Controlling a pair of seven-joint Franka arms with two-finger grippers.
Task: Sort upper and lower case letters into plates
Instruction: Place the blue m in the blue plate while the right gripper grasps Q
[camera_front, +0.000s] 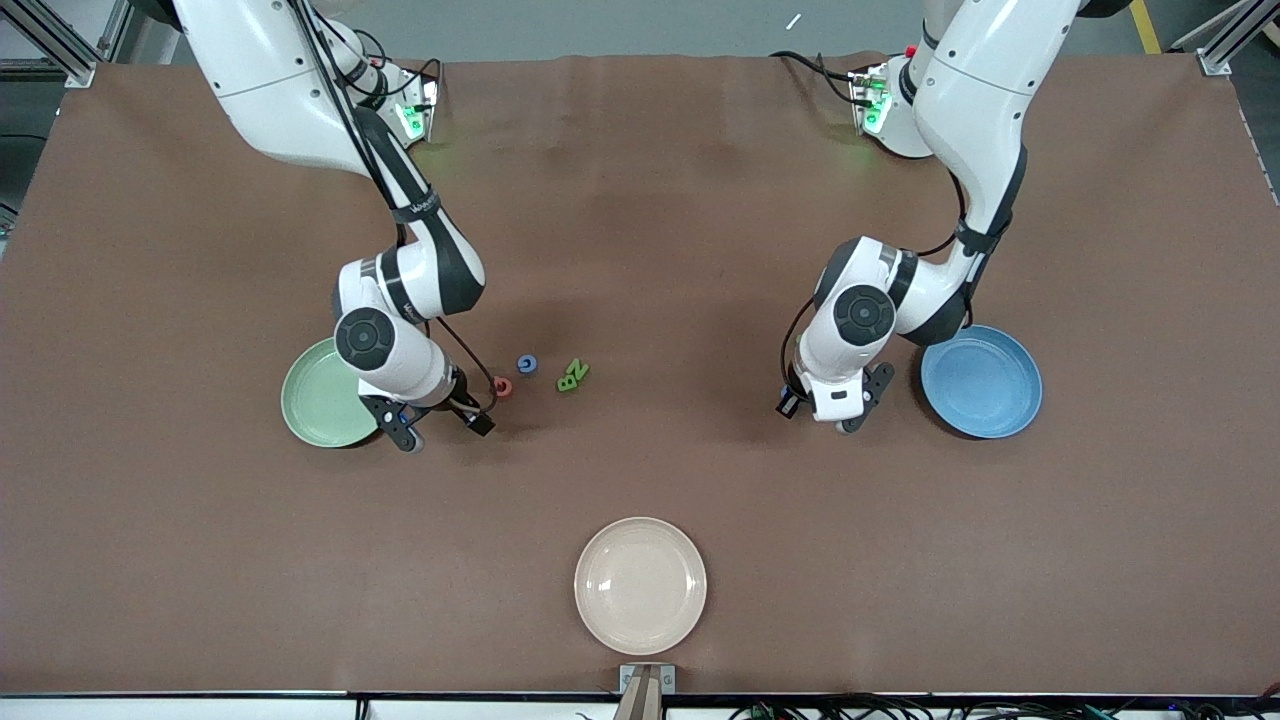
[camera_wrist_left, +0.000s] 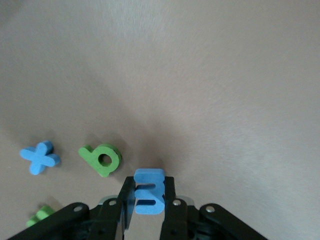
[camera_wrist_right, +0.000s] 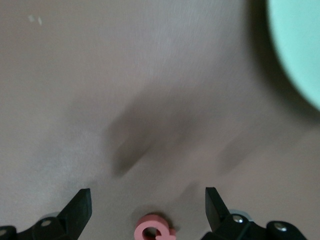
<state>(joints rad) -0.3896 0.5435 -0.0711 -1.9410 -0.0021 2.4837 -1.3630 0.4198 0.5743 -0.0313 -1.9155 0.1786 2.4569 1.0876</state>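
My left gripper (camera_wrist_left: 149, 184) is shut on a blue letter (camera_wrist_left: 149, 196) shaped like an E, low over the brown table; I cannot tell if the letter is lifted. Beside it lie a blue x (camera_wrist_left: 40, 157), a green b (camera_wrist_left: 101, 159) and part of another green letter (camera_wrist_left: 40, 215). In the front view this gripper (camera_front: 835, 408) hangs next to the blue plate (camera_front: 985, 385). My right gripper (camera_wrist_right: 147, 196) is open above a pinkish red letter (camera_wrist_right: 152, 231). It hovers (camera_front: 442, 428) by the mint green plate (camera_front: 318, 395).
A blue letter (camera_front: 527, 364) and two green letters (camera_front: 572, 375) lie by the red one (camera_front: 503, 387), toward the middle of the table. A cream-white plate (camera_front: 640, 585) sits near the front edge. The mint plate's rim (camera_wrist_right: 300, 60) shows in the right wrist view.
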